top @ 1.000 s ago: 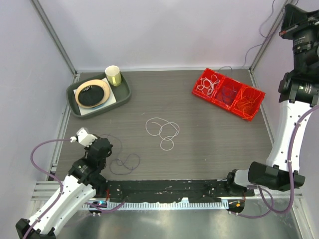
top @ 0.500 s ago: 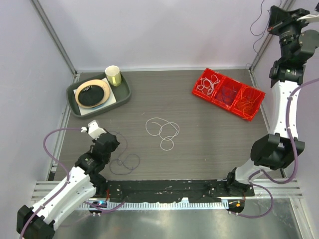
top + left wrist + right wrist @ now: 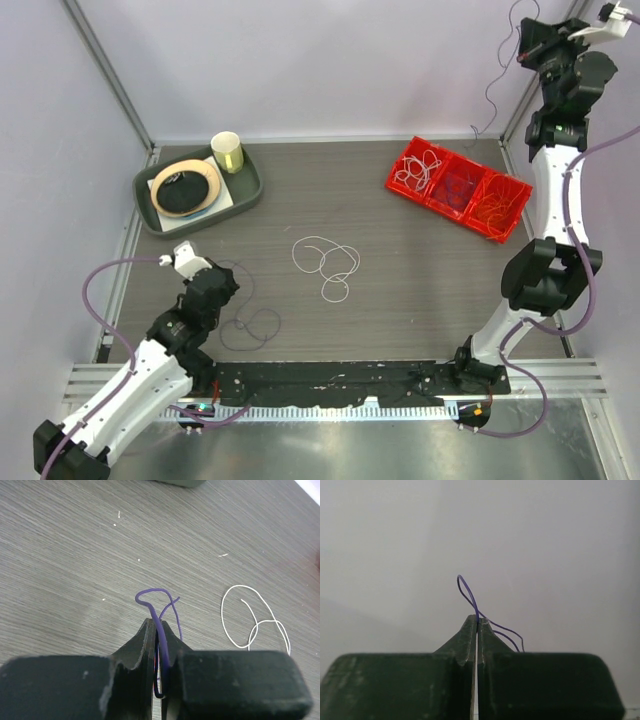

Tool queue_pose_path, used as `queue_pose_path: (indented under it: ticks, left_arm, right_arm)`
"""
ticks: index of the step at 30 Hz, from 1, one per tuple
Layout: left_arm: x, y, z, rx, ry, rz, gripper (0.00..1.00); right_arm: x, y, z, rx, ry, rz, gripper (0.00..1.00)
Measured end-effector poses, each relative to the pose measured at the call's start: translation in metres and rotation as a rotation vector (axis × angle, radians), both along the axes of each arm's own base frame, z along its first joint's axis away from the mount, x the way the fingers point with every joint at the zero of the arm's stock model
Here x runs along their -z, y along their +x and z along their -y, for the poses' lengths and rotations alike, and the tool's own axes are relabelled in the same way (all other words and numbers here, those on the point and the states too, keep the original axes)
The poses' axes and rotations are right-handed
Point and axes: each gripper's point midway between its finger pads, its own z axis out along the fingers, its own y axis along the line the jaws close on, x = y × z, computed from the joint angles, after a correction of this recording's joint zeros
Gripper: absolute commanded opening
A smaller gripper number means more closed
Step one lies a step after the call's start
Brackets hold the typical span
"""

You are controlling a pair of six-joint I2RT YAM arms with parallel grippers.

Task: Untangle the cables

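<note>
Purple cable (image 3: pixel 151 592) between left fingers (image 3: pixel 144 644)

Plenty of room on the table (image 3: pixel 430 300): the stretch from the white cable loops (image 3: pixel 327 262) across to the right arm (image 3: pixel 545 280) is open wood. Back left is blocked by the green tray (image 3: pixel 248 185) with its plate (image 3: pixel 186 187) and yellow cup (image 3: pixel 228 152), and back right by the red bin (image 3: pixel 430 203). Front left is tight. The left gripper (image 3: pixel 159 630) sits low there, pinching a purple cable (image 3: pixel 152 590) that loops on the table beside it. Another thin purple cable (image 3: pixel 470 598) dangles from the right gripper (image 3: pixel 477 620), up high behind the bin.
</note>
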Motion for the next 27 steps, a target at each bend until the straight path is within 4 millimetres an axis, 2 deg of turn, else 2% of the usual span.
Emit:
queue_pose_path:
  ticks: [4,7,11,14,21,27]
  left_arm:
    - [-0.001,0.000,0.000,0.000,-0.002,0.005,0.09]
    - [0.000,-0.001,-0.001,0.000,0.002,0.000,0.09]
    - [0.001,-0.001,-0.001,0.001,0.006,-0.005,0.09]
    - [0.002,-0.002,-0.001,0.001,0.008,-0.008,0.09]
    - [0.004,-0.002,-0.001,0.000,0.015,-0.019,0.09]
    - [0.009,-0.002,-0.002,0.000,0.026,-0.037,0.09]
  right_arm:
    - [-0.032,-0.011,-0.017,-0.023,-0.022,0.073,0.01]
    - [-0.044,-0.020,-0.027,-0.028,-0.035,0.099,0.01]
    - [-0.050,-0.028,-0.031,-0.017,-0.048,0.112,0.01]
    - [-0.046,-0.029,-0.029,-0.005,-0.050,0.106,0.01]
    - [-0.016,-0.018,-0.021,0.032,-0.061,0.044,0.01]
    - [-0.001,-0.013,-0.013,0.077,-0.086,0.020,0.01]
